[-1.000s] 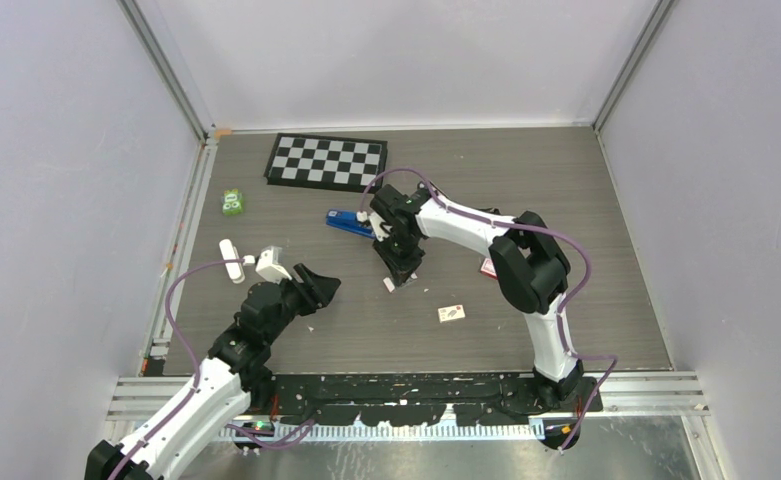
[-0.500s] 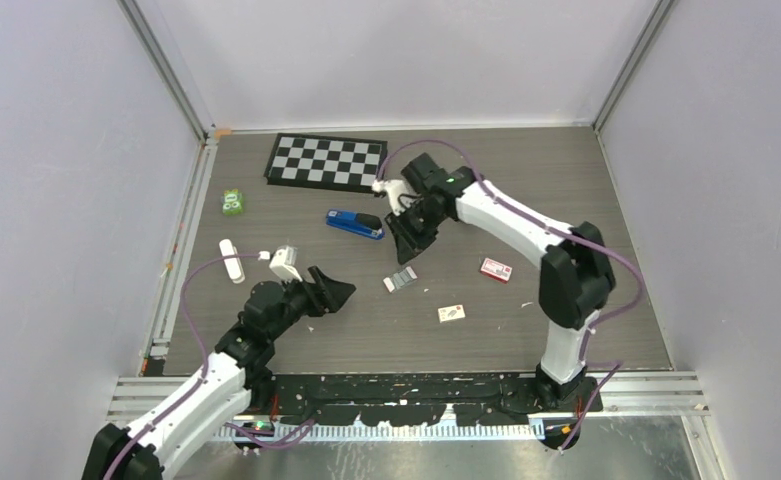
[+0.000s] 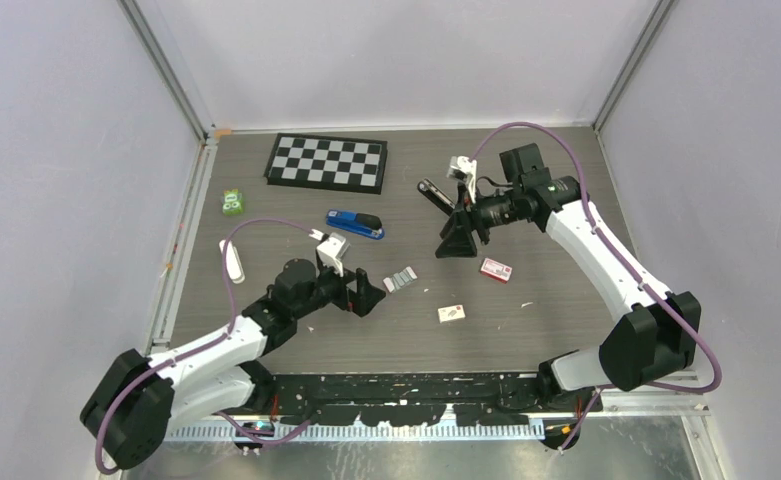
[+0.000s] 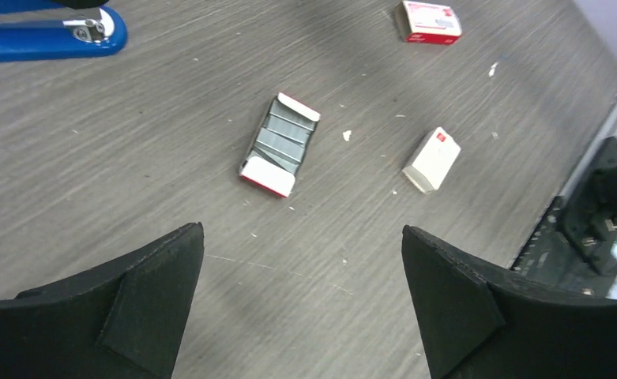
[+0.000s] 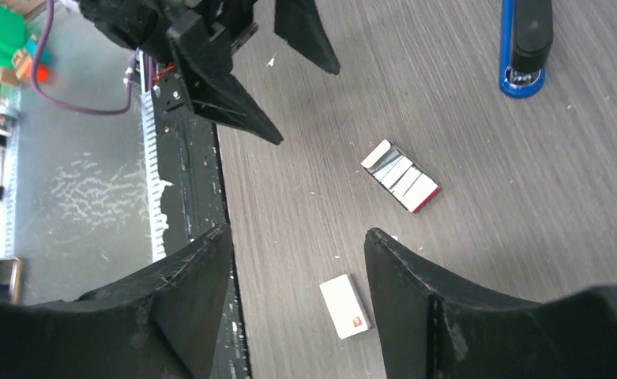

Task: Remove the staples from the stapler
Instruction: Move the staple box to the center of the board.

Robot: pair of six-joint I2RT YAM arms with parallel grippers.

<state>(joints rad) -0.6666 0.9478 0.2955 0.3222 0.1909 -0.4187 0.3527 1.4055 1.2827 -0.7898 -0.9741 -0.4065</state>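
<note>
I see my left pincer (image 3: 366,297) spread wide and empty, low over the bench (image 3: 526,330). The blue stapler (image 3: 356,224) lies beyond it, with an open box of staples (image 3: 399,278) near it. Further right, my right pincer (image 3: 456,240) hangs spread, holding nothing.

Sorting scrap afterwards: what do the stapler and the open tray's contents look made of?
Blue stapler: glossy blue shell, painted metal or plastic, with a shiny metal fitting at its end. Staple tray: seemingly white-and-red card, holding grey metallic strips with dull sheen.
</note>
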